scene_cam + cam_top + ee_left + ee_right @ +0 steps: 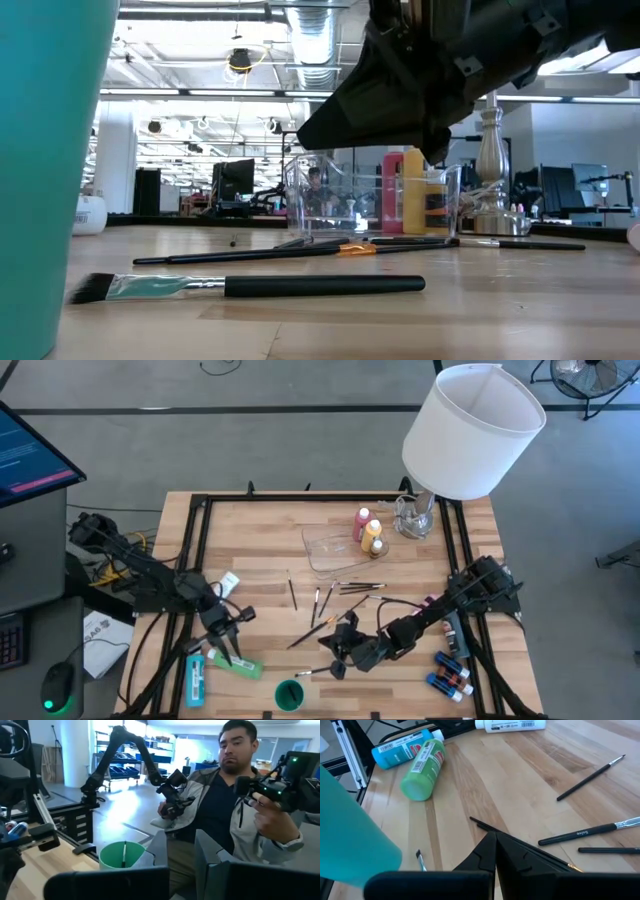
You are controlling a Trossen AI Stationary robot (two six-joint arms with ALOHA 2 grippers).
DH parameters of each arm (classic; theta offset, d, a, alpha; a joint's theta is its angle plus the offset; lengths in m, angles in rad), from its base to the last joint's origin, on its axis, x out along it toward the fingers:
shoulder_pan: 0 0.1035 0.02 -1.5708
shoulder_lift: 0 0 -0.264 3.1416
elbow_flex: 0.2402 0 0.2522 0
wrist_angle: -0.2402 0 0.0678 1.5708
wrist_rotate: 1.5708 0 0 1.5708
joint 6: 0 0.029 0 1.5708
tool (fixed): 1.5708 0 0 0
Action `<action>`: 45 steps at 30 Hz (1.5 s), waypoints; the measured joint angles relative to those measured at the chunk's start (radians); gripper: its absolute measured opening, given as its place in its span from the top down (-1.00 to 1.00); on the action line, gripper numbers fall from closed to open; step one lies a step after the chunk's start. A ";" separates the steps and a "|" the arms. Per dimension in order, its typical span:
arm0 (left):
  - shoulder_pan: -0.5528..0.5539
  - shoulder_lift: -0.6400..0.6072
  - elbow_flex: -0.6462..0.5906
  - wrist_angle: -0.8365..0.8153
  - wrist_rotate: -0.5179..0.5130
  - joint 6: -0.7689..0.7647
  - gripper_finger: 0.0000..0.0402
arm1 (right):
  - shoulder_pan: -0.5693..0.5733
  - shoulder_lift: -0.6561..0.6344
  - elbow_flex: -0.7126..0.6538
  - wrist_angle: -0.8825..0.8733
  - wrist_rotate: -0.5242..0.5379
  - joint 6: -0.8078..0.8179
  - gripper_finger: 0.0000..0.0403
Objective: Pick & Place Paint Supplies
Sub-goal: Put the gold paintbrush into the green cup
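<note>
My right gripper hangs shut above the table's near middle, pointing toward the left edge. A thin dark brush lies below its fingertips, partly hidden by them. More brushes lie scattered on the wood, among them a flat brush near a green cup. A green bottle and a blue bottle lie on their sides at the near left. My left gripper is above them, open and holding nothing. It points level past the near edge. My right gripper is shut with a brush running below its fingertips. It neither touches nor holds that brush, since the fingers hang above it.
A clear tray sits at the far middle, with pink and yellow bottles beside it. A white-shaded lamp stands at the far right. Small bottles lie near the right edge. A white bottle lies at the left. A person sits beyond the near edge.
</note>
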 joint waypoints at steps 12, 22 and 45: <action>0.064 -0.010 0.000 -0.008 -0.489 -0.091 1.00 | 0.000 0.000 0.000 -0.036 0.000 0.038 1.00; 0.115 -0.006 0.000 -0.080 -0.594 -0.185 1.00 | -0.021 -0.014 0.000 -0.065 0.000 0.026 1.00; 0.115 -0.006 0.000 -0.080 -0.595 -0.182 1.00 | -0.038 -0.014 0.000 -0.093 -0.056 -0.196 1.00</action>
